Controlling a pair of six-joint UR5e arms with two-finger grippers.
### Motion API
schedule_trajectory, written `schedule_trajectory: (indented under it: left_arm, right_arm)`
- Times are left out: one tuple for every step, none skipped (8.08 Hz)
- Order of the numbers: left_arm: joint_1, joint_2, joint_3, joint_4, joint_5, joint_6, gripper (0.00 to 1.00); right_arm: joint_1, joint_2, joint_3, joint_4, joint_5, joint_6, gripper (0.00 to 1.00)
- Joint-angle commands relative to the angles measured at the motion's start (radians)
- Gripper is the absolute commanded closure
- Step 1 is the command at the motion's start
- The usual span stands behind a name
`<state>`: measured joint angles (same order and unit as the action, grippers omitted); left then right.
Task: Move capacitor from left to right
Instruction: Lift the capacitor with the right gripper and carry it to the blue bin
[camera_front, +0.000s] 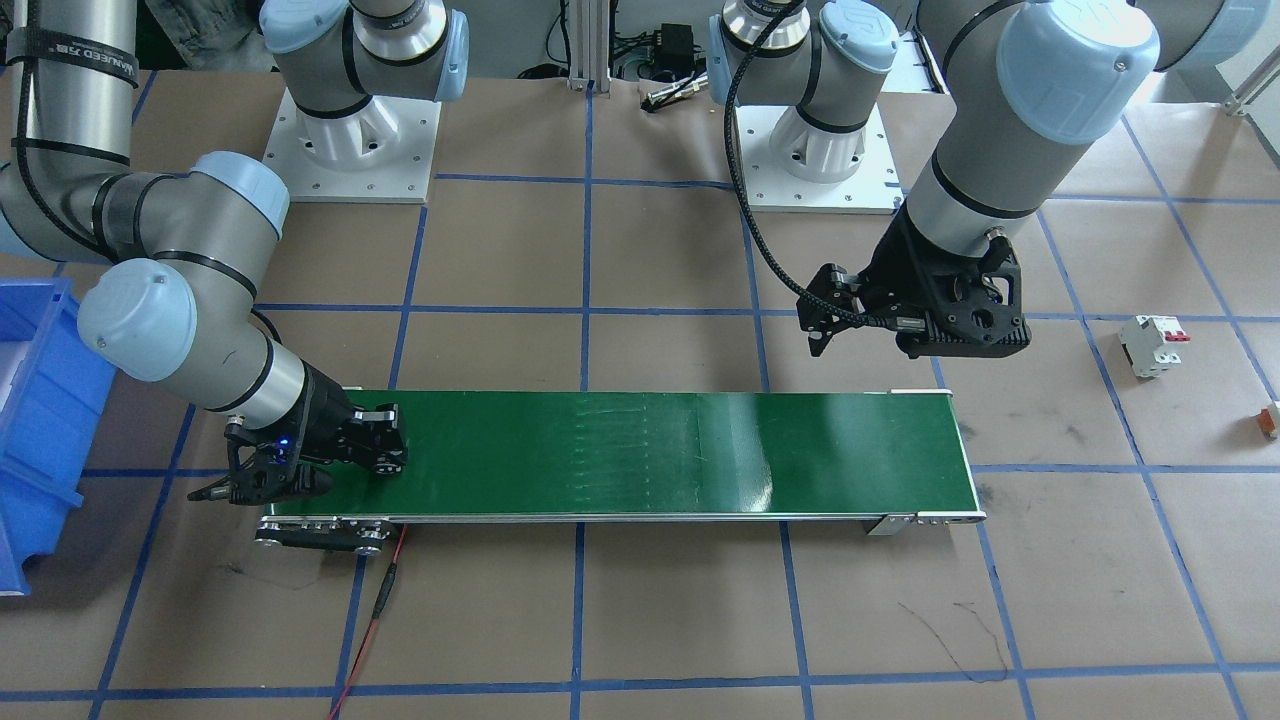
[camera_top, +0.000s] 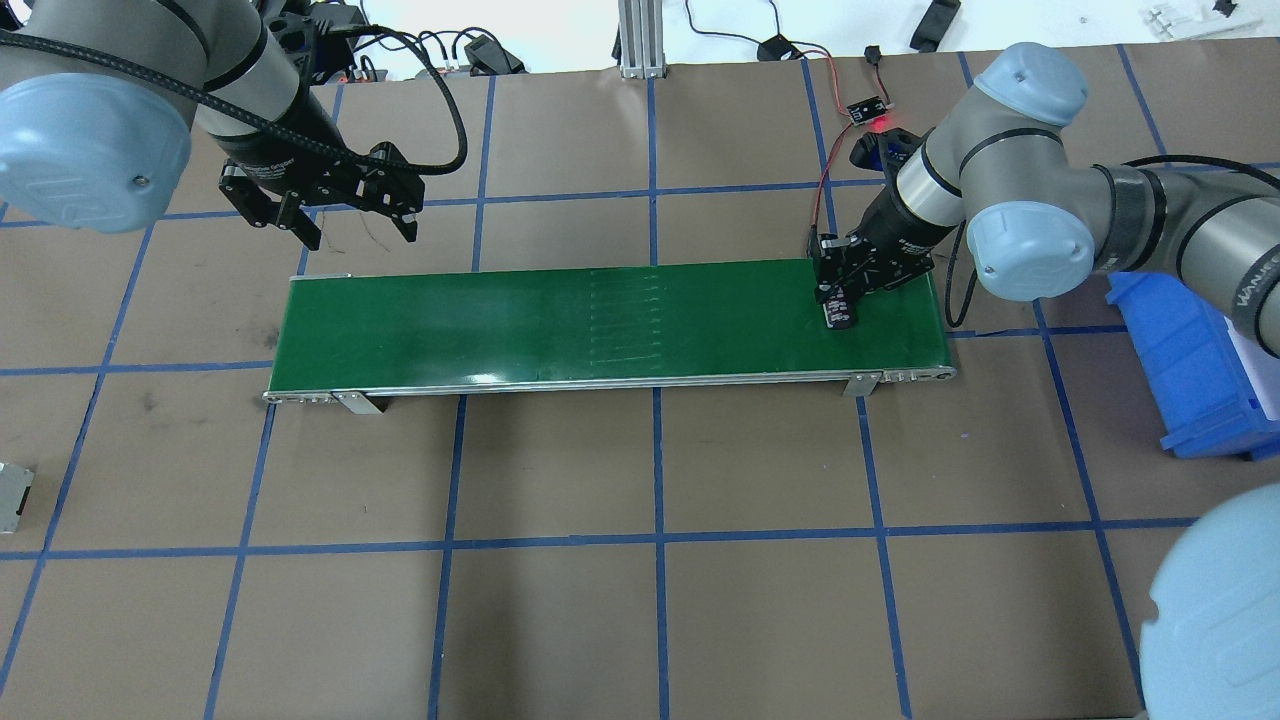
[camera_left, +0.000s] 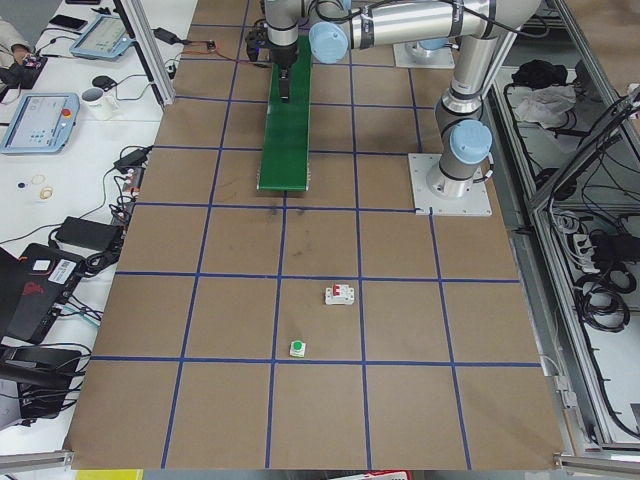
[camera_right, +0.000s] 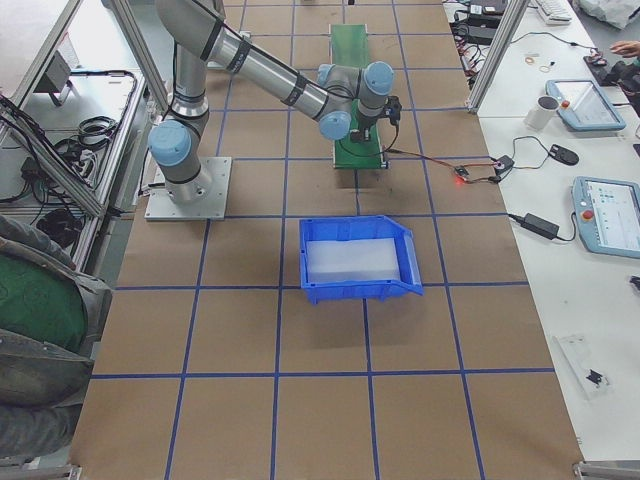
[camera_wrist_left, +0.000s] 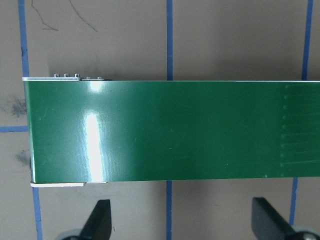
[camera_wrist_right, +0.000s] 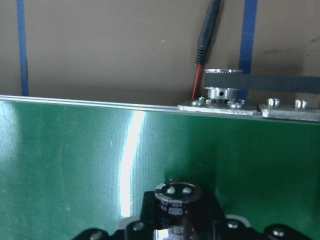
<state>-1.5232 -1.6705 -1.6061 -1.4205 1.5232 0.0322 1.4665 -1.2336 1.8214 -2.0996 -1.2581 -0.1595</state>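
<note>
The capacitor (camera_top: 840, 316), a stubby black cylinder with a silvery end, sits between the fingers of my right gripper (camera_top: 843, 300) just over the right end of the green conveyor belt (camera_top: 600, 320). In the right wrist view the capacitor (camera_wrist_right: 178, 199) shows end-on, clamped in the gripper, low over the belt (camera_wrist_right: 75, 165). In the front view this gripper (camera_front: 385, 450) hides the capacitor. My left gripper (camera_top: 320, 215) is open and empty, in the air above the belt's left part. In the left wrist view its fingertips (camera_wrist_left: 100, 220) stand wide apart over the belt (camera_wrist_left: 175, 130).
A blue bin (camera_top: 1190, 370) stands right of the belt. A white circuit breaker (camera_front: 1152, 345) and a small orange-and-white part (camera_front: 1270, 420) lie on the table on my left side. A red wire (camera_front: 375, 620) runs from the belt's motor end.
</note>
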Motion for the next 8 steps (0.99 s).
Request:
schedule_trajectory:
  left_arm:
    - [0.000,0.000,0.000,0.000,0.000,0.000,0.00]
    - [0.000,0.000,0.000,0.000,0.000,0.000,0.00]
    - [0.000,0.000,0.000,0.000,0.000,0.000,0.00]
    - [0.000,0.000,0.000,0.000,-0.001,0.000,0.00]
    - [0.000,0.000,-0.002,0.000,-0.002,0.000,0.00]
    - [0.000,0.000,0.000,0.000,-0.002,0.000,0.00]
    - [0.000,0.000,-0.002,0.000,-0.002,0.000,0.00]
    - [0.000,0.000,0.000,0.000,-0.002,0.000,0.00]
  right_arm:
    - [0.000,-0.036,-0.030,0.029,-0.104,0.008,1.00]
    - [0.000,-0.076,-0.063,0.053,-0.165,0.006,1.00]
    - [-0.003,-0.104,-0.115,0.122,-0.244,-0.003,1.00]
    - [-0.006,-0.134,-0.158,0.174,-0.327,-0.017,1.00]
    - [-0.014,-0.177,-0.166,0.197,-0.389,-0.021,1.00]
    - [-0.049,-0.196,-0.171,0.234,-0.414,-0.044,1.00]
    - [-0.128,-0.211,-0.172,0.248,-0.428,-0.154,1.00]
    - [-0.221,-0.236,-0.172,0.265,-0.428,-0.257,1.00]
